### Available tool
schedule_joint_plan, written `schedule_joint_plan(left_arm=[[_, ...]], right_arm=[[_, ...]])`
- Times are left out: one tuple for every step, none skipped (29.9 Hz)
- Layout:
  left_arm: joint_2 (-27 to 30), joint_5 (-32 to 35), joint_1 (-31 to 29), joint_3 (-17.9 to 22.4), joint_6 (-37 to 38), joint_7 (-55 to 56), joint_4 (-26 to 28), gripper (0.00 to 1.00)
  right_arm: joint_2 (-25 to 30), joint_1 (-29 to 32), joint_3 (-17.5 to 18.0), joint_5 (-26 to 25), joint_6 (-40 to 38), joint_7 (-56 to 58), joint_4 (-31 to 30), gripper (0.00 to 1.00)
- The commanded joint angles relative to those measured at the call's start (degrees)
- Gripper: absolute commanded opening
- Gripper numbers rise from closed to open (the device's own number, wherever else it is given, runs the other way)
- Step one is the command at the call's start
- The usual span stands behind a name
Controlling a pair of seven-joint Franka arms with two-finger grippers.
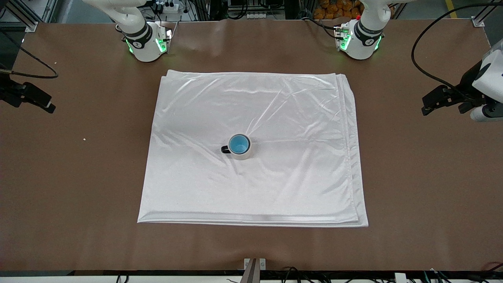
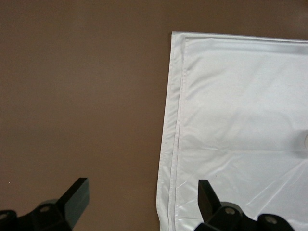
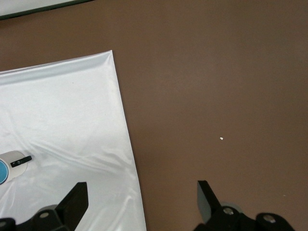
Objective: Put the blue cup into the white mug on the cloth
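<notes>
Blue cup (image 1: 238, 144) nested in white mug (image 1: 244, 154) on cloth (image 1: 275, 118); left gripper (image 2: 143, 197), right gripper (image 3: 142, 197) jaws wide, empty.

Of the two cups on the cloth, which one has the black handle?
The white mug, the outer one. The blue cup sits nested inside it and has no handle; both stand on the cloth.

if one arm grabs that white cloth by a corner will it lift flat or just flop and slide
Probably flop: the cloth lies in thin folded layers with soft wrinkles, so a lifted corner would likely drape and the layers peel apart. Its shiny surface suggests it would slide easily on the table. The mug holding the blue cup stands on it and might tip.
</notes>
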State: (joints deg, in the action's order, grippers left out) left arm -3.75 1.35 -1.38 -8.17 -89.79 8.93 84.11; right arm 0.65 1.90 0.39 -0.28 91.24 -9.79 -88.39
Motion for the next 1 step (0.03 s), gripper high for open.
schedule_joint_plan(left_arm=[[0.94, -1.17, -0.12, -0.27, 0.93, -0.93, 0.36, 1.0]], right_arm=[[0.32, 0.03, 0.22, 0.19, 0.26, 0.91, -0.21, 1.0]])
